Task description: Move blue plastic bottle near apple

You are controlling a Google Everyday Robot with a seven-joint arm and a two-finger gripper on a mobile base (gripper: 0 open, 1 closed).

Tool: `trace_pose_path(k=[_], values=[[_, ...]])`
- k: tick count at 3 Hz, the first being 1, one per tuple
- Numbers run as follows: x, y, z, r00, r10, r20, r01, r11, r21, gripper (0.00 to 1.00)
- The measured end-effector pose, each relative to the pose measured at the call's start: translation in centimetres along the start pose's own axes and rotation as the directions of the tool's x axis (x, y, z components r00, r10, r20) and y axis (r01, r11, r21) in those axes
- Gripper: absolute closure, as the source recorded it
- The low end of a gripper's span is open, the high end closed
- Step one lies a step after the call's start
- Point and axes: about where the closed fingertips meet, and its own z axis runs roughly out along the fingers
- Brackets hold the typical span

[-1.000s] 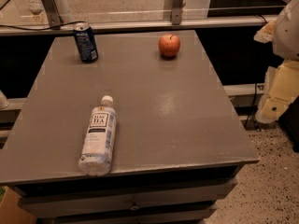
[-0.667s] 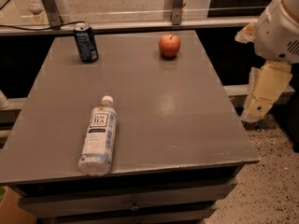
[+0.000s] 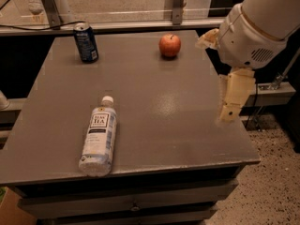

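Jaws at right edge of table (image 3: 187,125), spread fully open | blue plastic bottle (image 3: 99,139) lying well apart, front-left

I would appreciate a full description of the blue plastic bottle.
The blue plastic bottle, clear pale bluish with white cap and dark-logoed white label, lies on its side at the front left of the table, cap toward the back. Only the table touches it; the gripper hangs at the table's right edge.
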Motion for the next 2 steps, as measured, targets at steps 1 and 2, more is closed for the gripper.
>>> trace_pose_path(k=[1,2], values=[[-2.90,0.39,1.92,0.987,-0.145,0.065,0.148,0.9874,-0.055,0.00],[-3.06,0.38,1.89,0.983,-0.169,0.068,0.172,0.9837,-0.051,0.00]])
